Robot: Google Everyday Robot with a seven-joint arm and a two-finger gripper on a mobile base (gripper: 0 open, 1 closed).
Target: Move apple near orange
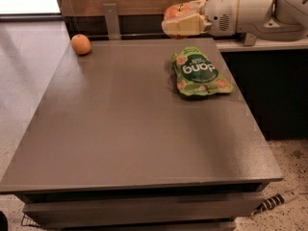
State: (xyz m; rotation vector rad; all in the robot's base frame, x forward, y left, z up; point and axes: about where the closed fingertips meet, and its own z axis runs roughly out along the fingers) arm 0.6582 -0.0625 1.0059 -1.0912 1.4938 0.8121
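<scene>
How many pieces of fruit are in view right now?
2. The apple is gripped in the tool, raised over the table's far edge. The orange sits at the table's far left corner. Nothing looks hidden.

Green bag (lettering inverted) — on table.
</scene>
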